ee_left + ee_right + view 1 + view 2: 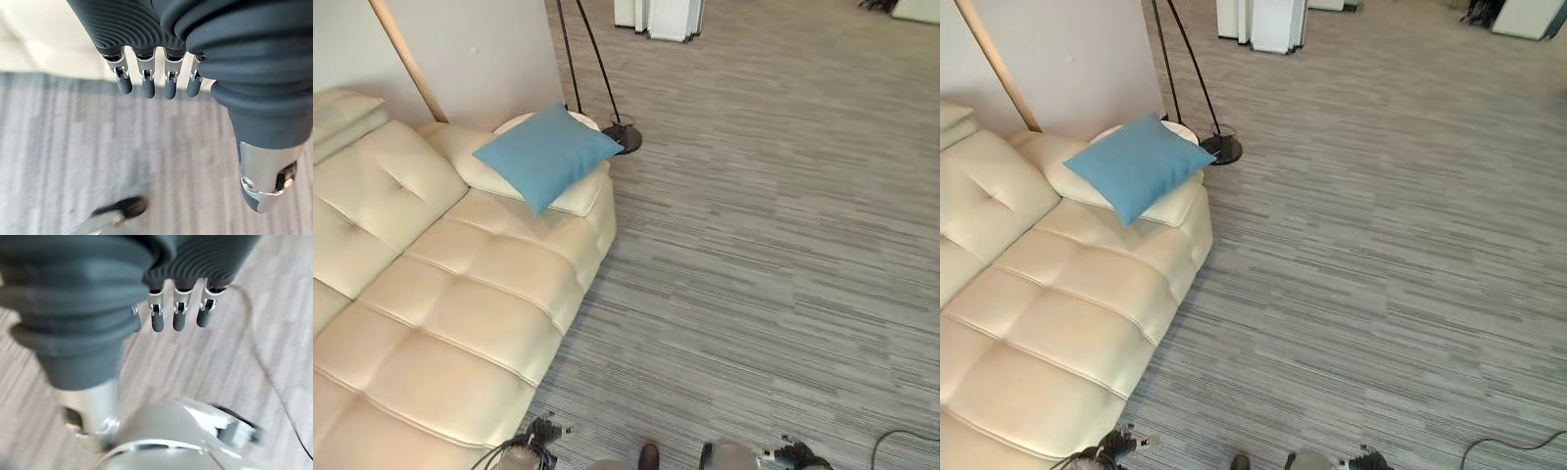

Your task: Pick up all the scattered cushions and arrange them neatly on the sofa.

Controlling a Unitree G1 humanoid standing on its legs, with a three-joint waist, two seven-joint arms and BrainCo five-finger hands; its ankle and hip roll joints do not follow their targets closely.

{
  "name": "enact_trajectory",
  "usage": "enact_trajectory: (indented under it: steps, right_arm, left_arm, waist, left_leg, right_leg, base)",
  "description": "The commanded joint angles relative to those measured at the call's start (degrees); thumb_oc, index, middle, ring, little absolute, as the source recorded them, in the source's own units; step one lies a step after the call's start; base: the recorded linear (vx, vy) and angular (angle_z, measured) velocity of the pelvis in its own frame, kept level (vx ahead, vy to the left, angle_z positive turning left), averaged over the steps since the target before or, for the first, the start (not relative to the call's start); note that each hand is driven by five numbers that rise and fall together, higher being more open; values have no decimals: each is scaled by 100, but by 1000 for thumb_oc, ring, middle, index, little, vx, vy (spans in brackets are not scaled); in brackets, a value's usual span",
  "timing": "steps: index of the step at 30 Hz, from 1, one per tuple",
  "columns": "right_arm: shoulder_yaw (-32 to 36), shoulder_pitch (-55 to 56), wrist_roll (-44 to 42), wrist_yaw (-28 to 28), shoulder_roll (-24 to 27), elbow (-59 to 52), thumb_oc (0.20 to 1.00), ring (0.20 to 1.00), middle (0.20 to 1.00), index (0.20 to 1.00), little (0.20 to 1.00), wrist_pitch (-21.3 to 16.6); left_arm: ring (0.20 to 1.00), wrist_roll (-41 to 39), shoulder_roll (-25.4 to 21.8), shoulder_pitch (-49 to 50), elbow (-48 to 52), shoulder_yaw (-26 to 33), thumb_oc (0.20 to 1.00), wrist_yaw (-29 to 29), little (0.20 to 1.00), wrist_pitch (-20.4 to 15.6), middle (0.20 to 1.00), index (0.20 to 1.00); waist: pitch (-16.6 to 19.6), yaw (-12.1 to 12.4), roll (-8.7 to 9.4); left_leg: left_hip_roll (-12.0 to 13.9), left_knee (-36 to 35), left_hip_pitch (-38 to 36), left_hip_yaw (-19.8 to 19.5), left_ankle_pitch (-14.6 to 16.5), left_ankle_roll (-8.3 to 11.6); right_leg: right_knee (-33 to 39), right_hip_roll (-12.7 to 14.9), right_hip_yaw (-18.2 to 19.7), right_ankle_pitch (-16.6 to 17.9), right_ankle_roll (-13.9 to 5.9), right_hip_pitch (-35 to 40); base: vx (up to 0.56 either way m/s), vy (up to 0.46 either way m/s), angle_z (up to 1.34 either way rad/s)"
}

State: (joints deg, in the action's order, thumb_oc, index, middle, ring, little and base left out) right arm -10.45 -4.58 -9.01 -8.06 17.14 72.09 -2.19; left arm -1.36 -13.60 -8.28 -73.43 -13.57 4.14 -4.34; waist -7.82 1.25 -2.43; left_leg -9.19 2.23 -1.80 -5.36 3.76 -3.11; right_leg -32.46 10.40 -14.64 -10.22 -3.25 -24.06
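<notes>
blue cushion (pixel 546 154) on sofa (pixel 440 313) end (armrest)

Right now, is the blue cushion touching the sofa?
Touching. In the left eye view the blue cushion lies on the cream sofa's armrest, no gap beneath it.

We see our right hand (pixel 177 308) hanging over grey striped carpet (pixel 274 298), fingers (pixel 179 320) straight and holding nothing, pointing toward six o'clock, thumb apart at seven.
</notes>
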Motion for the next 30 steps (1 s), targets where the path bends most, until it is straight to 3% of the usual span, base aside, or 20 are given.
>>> enact_trajectory:
  steps: [1,3,8,9,10,11,12,13,16,17,18,19,21,22,25,26,27,28,29,30]
  right_arm:
    - [139,-237,-54,-49,72,163,1000,1000,1000,1000,1000,-6]
    - [184,-221,-9,-55,76,172,1000,1000,1000,1000,1000,33]
    - [177,-56,124,-26,127,227,1000,1000,1000,1000,1000,52]
    - [134,-38,161,6,144,281,1000,1000,1000,1000,1000,45]
    - [82,-30,128,46,128,275,1000,1000,1000,1000,1000,8]
    - [55,-44,119,37,135,261,1000,1000,1000,1000,1000,-3]
    - [31,-160,44,6,180,211,1000,1000,1000,1000,1000,4]
    - [38,-186,7,-4,191,212,1000,1000,1000,1000,1000,12]
    - [29,-190,-59,-23,209,174,1000,1000,1000,1000,1000,-11]
    - [-9,-174,-53,-87,245,159,1000,1000,1000,1000,1000,-36]
    - [-2,-164,-46,-92,248,157,1000,1000,1000,1000,1000,-26]
    - [-4,-132,-19,-132,247,168,1000,1000,1000,1000,1000,-29]
    - [-1,-117,18,-166,227,169,1000,1000,1000,1000,1000,9]
    - [14,-88,17,-161,206,163,1000,1000,1000,1000,1000,14]
    - [50,7,130,-136,71,161,1000,1000,1000,1000,1000,73]
    - [-9,-3,152,-46,-76,82,1000,1000,1000,1000,1000,61]
    - [-8,-9,137,-34,-100,79,1000,1000,1000,1000,1000,59]
    - [16,-3,82,-32,-125,55,1000,1000,1000,1000,1000,21]
    - [14,7,12,-14,-178,122,1000,1000,1000,1000,1000,2]
    - [15,4,-12,-10,-183,138,1000,1000,1000,1000,1000,-6]
  left_arm:
    - [1000,-104,-81,7,-8,-68,1000,24,1000,-122,1000,1000]
    - [1000,-24,-77,-24,-53,-85,1000,19,1000,-159,1000,1000]
    - [1000,162,4,120,-165,-47,1000,-7,1000,-182,1000,1000]
    - [1000,136,42,220,-191,4,1000,-16,1000,-157,1000,1000]
    - [1000,86,50,300,-191,47,1000,-40,1000,-130,1000,1000]
    - [1000,72,66,318,-166,27,1000,-51,1000,-121,1000,1000]
    - [1000,-42,11,268,-47,59,1000,-16,1000,-61,1000,1000]
    - [1000,-86,16,259,-25,56,1000,-6,1000,-68,1000,1000]
    - [1000,-129,44,287,-8,19,1000,0,1000,-103,1000,1000]
    - [1000,-93,55,325,20,-37,1000,11,1000,-133,1000,1000]
    - [1000,-93,56,325,27,-38,1000,12,1000,-127,1000,1000]
    - [1000,-59,40,329,2,-58,1000,28,1000,-125,1000,1000]
    - [1000,-37,5,332,5,-31,1000,72,1000,-87,1000,1000]
    - [1000,-26,4,351,-1,-28,1000,78,1000,-87,1000,1000]
    - [1000,138,8,464,-81,52,1000,73,1000,-44,1000,1000]
    - [1000,166,-94,486,-70,122,1000,47,1000,-20,1000,1000]
    - [1000,142,-116,472,-72,139,1000,60,1000,-17,1000,1000]
    - [1000,123,-157,445,-76,142,1000,58,1000,-30,1000,1000]
    - [1000,40,-150,400,-95,84,1000,46,1000,-61,1000,1000]
    - [1000,12,-144,371,-93,50,1000,45,1000,-76,1000,1000]
  waist:
    - [-331,-52,108]
    - [-305,-201,122]
    - [-65,-280,171]
    - [60,-282,103]
    - [133,-253,44]
    - [98,-209,35]
    - [-41,-22,221]
    - [-79,61,241]
    - [-73,242,255]
    - [-35,350,153]
    - [-9,369,122]
    - [19,361,18]
    - [85,348,39]
    - [106,354,29]
    - [415,406,136]
    - [397,405,175]
    - [369,378,173]
    - [335,307,179]
    - [255,212,106]
    - [208,181,85]
  left_leg:
    - [447,72,-191,62,400,212]
    - [519,-27,-477,-7,556,308]
    - [603,148,-936,-133,950,408]
    - [727,581,-904,-161,678,492]
    - [839,1634,-568,-120,-58,659]
    - [843,2268,-322,-90,-307,697]
    - [748,4114,669,331,-627,701]
    - [787,4182,932,486,-476,646]
    - [864,3284,1428,911,-188,534]
    - [983,1657,1570,1194,-333,552]
    - [1029,1092,1451,1229,-422,545]
    - [1207,479,1457,1468,-905,694]
    - [1411,-379,1281,2257,-996,737]
    - [1392,-385,1231,2267,-1119,721]
    - [1053,-607,924,2090,-999,497]
    - [881,-567,603,1946,-747,182]
    - [847,-597,516,1875,-705,134]
    - [790,-627,427,1749,-650,87]
    - [782,-665,297,1448,-615,75]
    - [794,-641,289,1320,-618,86]
  right_leg:
    - [2614,90,-52,1355,-435,883]
    - [3402,96,82,1639,-598,680]
    - [3367,72,156,1926,-598,837]
    - [3142,-64,155,1885,-475,949]
    - [2993,-211,179,1664,-285,1202]
    - [2978,-253,194,1531,-190,1363]
    - [2940,-274,198,1067,114,1948]
    - [2934,-274,204,954,146,2106]
    - [3062,-285,126,743,108,2496]
    - [3227,-348,-41,610,4,2823]
    - [3261,-365,-71,594,-15,2867]
    - [3317,-464,-262,528,-66,2960]
    - [3271,-440,-531,325,-171,3269]
    - [3192,-434,-593,285,-199,3334]
    - [2693,-162,-704,133,-342,3398]
    - [1366,114,-665,455,-465,2966]
    - [1011,155,-579,544,-464,2812]
    - [650,117,-347,757,-510,2577]
    - [450,-112,172,634,-363,2137]
    - [630,-171,294,557,-312,2032]
  base:
    - [523,-271,35]
    - [420,-195,58]
    - [534,-247,66]
    - [660,-374,47]
    - [767,-451,-2]
    - [878,-639,-46]
    - [698,-503,-24]
    - [688,-462,-5]
    - [464,-86,-1]
    - [336,34,16]
    - [462,57,11]
    - [284,34,13]
    - [424,90,25]
    - [472,221,47]
    - [370,264,97]
    - [305,299,150]
    - [266,262,145]
    - [140,59,131]
    - [137,8,114]
    - [117,-61,115]
